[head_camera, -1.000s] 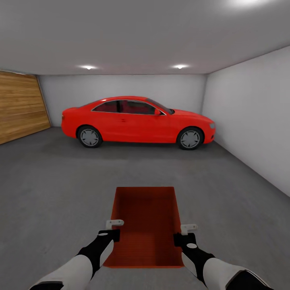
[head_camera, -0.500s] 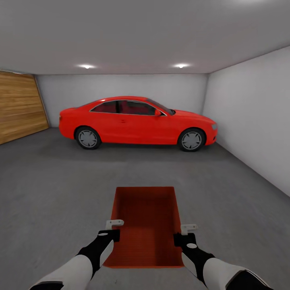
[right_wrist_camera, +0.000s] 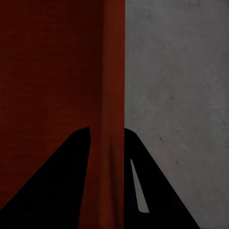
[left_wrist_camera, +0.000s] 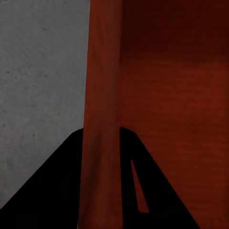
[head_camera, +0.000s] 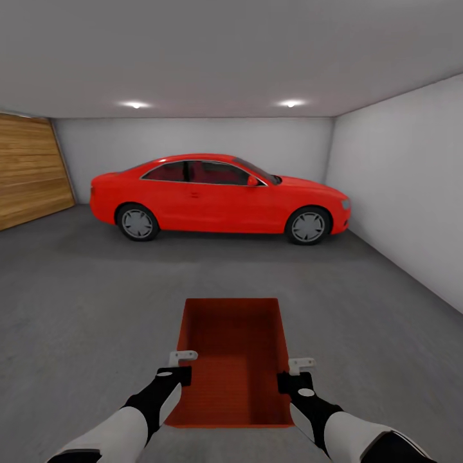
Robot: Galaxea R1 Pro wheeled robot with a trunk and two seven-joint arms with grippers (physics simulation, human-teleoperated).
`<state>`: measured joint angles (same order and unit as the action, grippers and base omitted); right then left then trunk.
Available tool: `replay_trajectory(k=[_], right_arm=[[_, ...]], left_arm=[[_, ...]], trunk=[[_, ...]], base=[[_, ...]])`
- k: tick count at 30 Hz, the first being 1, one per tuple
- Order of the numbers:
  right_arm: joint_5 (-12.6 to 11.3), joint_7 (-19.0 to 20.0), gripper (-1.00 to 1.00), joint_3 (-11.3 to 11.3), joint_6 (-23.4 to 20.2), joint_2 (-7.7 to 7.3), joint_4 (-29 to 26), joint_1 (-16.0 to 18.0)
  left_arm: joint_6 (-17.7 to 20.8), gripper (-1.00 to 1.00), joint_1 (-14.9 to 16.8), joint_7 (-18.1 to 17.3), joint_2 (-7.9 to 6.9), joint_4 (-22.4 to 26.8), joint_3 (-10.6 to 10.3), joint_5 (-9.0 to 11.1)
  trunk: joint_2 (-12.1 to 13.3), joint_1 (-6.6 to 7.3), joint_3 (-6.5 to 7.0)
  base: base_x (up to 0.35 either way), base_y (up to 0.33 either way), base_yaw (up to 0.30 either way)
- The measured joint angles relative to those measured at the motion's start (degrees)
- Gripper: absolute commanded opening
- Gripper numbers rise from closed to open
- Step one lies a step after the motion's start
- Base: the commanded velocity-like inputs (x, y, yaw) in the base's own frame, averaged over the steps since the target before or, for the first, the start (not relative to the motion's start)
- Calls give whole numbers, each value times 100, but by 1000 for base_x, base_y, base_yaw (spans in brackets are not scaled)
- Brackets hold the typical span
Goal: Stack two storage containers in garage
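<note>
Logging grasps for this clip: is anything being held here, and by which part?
Yes. One storage container is held by both arms: the left gripper is shut on its left side wall, the right gripper on its right side wall.

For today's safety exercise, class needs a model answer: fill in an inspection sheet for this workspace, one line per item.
Surface: dark grey concrete floor, bare.
Job's things: one storage container, open-topped, held above the floor.
Clutter: nothing seen.
Grippers: left end effector clamps the container's left wall; right end effector clamps its right wall.
Cables: nothing seen.
Surroundings: red car ahead, wooden door at left, pale wall at right.
</note>
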<state>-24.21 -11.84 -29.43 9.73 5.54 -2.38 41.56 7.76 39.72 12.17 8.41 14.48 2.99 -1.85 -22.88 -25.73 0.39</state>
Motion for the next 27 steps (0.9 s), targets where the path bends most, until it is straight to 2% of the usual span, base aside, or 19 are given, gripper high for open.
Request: replay_trajectory(k=[27], right_arm=[[1, 2, -100, 2, 1, 0, 2, 0]], left_arm=[[0, -100, 0, 0, 1, -2, 1, -1]], trunk=[[0, 0, 0]], base=[[323, 0, 0]])
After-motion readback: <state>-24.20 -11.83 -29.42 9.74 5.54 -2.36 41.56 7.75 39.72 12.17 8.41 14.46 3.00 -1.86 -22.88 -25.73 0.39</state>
